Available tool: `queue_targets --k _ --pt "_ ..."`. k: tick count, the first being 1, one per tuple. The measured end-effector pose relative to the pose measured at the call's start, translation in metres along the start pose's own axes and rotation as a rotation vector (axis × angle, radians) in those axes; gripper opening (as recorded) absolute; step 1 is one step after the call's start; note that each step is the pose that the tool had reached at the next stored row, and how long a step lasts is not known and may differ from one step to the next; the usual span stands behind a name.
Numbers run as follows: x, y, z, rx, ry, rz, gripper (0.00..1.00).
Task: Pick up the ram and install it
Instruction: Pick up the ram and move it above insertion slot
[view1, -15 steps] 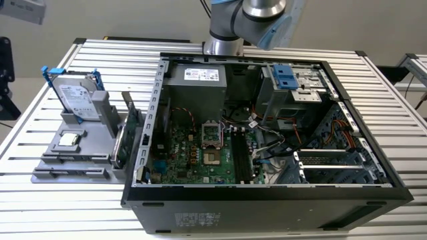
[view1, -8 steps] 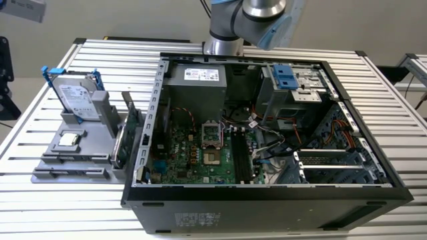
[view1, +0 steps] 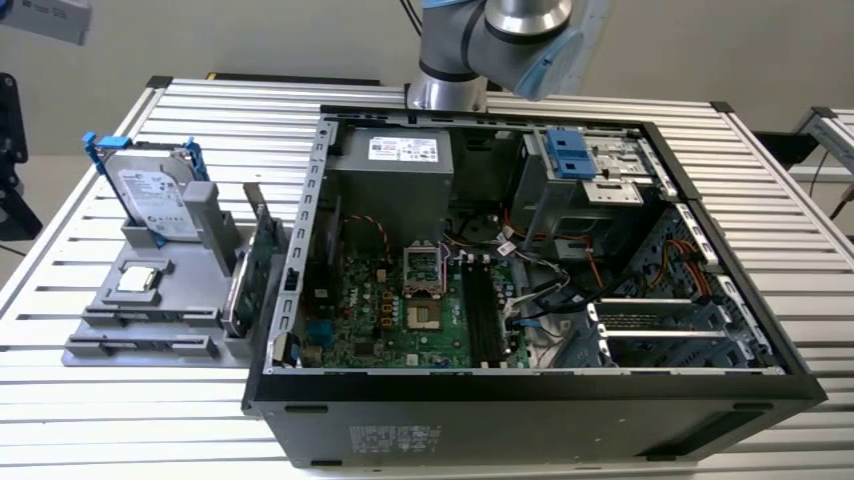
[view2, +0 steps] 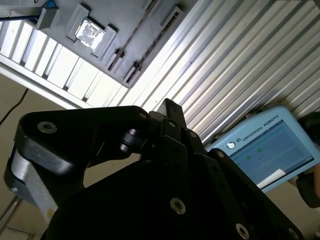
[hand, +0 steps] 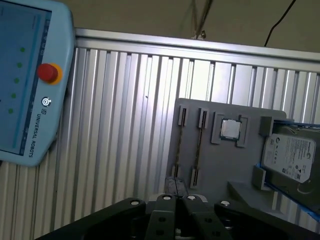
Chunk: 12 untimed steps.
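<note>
The gripper (hand: 176, 185) is clenched on nothing above the bench (hand: 120, 125). Just beyond it, the grey holder (hand: 220, 165) lies near the bench's edge. The ram (hand: 199, 146) seems to be the thin dark strip on edge in a slot there, beside the CPU (hand: 230, 129).

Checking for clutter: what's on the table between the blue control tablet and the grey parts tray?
Nothing. In the first wrist view, the ribbed table between the blue control tablet and the grey parts tray is bare.
</note>
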<state>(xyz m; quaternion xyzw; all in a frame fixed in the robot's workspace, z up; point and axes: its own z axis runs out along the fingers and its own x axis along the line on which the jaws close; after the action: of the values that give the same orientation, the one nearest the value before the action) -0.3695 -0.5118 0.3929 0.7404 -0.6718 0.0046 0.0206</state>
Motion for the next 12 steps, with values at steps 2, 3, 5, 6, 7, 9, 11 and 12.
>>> queue_targets --k 2,3,5,6,7,9,11,12 --pt "0.0000 0.0000 0.0000 0.0000 0.0000 0.000 0.00" --pt "0.0000 0.0000 0.0000 0.0000 -0.0001 0.000 0.00" --pt "0.0000 0.0000 0.0000 0.0000 -0.0001 0.000 0.00" --pt "0.0000 0.0000 0.0000 0.0000 -0.0001 0.000 0.00" --pt "0.0000 0.0000 0.0000 0.0000 -0.0001 0.000 1.00" --pt "0.0000 0.0000 0.0000 0.0001 -0.0002 0.000 1.00" --pt "0.0000 0.0000 0.0000 0.0000 -0.0002 0.000 1.00" --pt "0.0000 0.0000 0.0000 0.0000 -0.0002 0.000 1.00"
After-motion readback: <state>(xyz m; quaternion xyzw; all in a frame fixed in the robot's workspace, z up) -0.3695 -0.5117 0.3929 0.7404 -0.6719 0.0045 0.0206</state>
